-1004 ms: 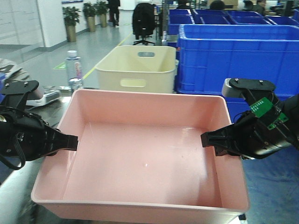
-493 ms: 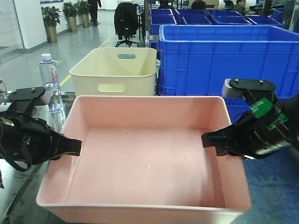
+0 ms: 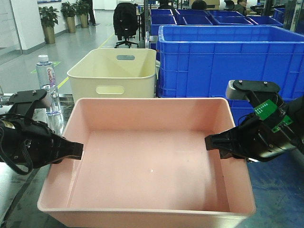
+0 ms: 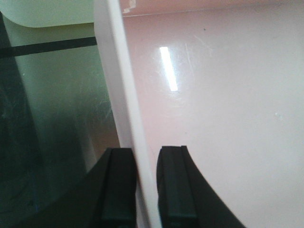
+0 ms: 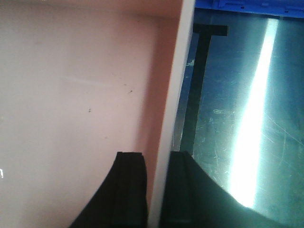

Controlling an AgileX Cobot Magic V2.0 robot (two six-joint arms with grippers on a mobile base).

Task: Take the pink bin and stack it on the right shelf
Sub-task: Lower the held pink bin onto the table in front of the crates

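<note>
The pink bin [image 3: 147, 166] fills the middle of the front view, held between both arms. My left gripper [image 3: 76, 149] is shut on its left wall, one finger inside and one outside, as the left wrist view [image 4: 145, 154] shows on the pale rim [image 4: 118, 95]. My right gripper [image 3: 212, 142] is shut on the right wall; in the right wrist view [image 5: 156, 159] its fingers straddle the rim [image 5: 183, 71]. A dark, glossy, reflective surface, the right shelf [image 5: 237, 118], lies just outside the bin's right wall.
A taller cream bin [image 3: 114, 71] with handle slots stands behind the pink bin. Blue ribbed crates [image 3: 228, 57] are stacked at the back right. A water bottle [image 3: 45, 71] stands at the left. An office chair [image 3: 126, 21] and potted plants are far back.
The background has slid left in the front view: the cream bin, bottle and blue crates shifted left. The pink bin stays gripped by both grippers in about the same place.
</note>
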